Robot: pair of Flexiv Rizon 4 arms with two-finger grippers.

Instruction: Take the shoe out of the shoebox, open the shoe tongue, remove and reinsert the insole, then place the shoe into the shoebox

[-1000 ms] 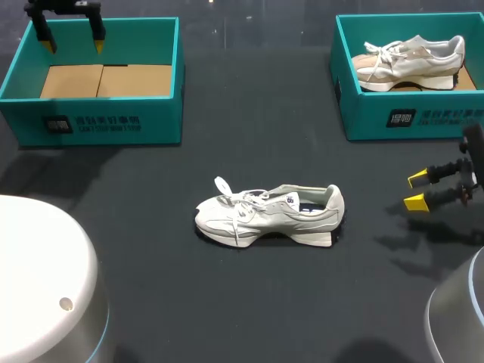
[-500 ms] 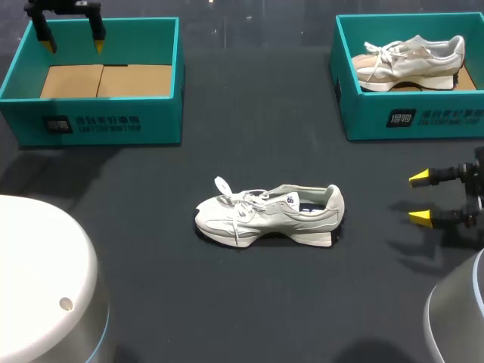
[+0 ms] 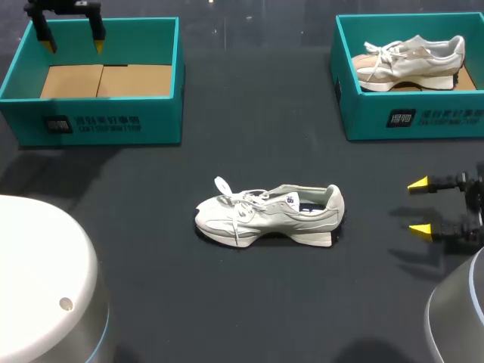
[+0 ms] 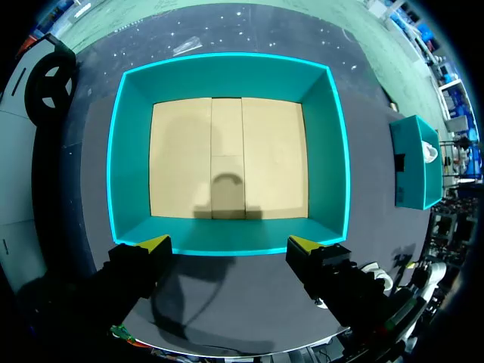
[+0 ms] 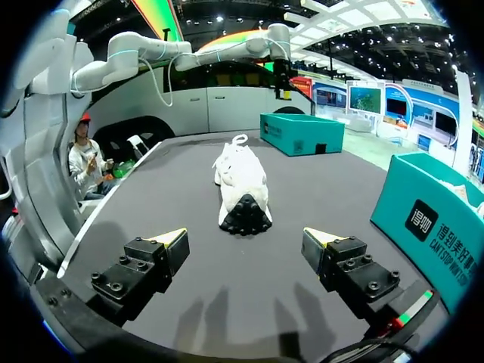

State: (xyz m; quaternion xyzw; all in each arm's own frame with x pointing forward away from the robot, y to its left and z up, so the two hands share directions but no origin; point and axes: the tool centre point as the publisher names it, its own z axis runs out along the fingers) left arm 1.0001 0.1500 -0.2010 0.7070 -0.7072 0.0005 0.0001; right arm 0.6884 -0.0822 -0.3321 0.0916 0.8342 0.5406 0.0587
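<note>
Looking down from the head view, the white low-top lace-up sneaker (image 3: 268,214) stands on its sole in the middle of the black bench (image 3: 166,287), toe to the left and heel to the right, outside both boxes. At far left, the left gripper (image 3: 73,45) hangs above the far side of the empty teal cardboard shoebox (image 3: 106,125), fingers spread and holding nothing. At far right, a second teal shoebox (image 3: 412,121) holds a beige-and-white sneaker (image 3: 412,60). The right gripper (image 3: 418,206) sits low at the right edge, well apart from the shoe's heel, released and empty. From the left wrist view, the left gripper (image 4: 228,243) gapes above the teal shoebox (image 4: 128,151), with only its tan cardboard floor (image 4: 227,159) ahead. From the right wrist view, the right gripper (image 5: 244,236) is wide open with the sneaker (image 5: 242,185) straight ahead, dark heel facing the fingers but apart from them. The step in hand looks to be opening the tongue. It would likely go best with the right gripper closing on the heel collar to pin the shoe. The left one could then pinch the tongue's top edge, clear of the loose laces (image 3: 227,187), and lift gently so the shoe does not tip.
</note>
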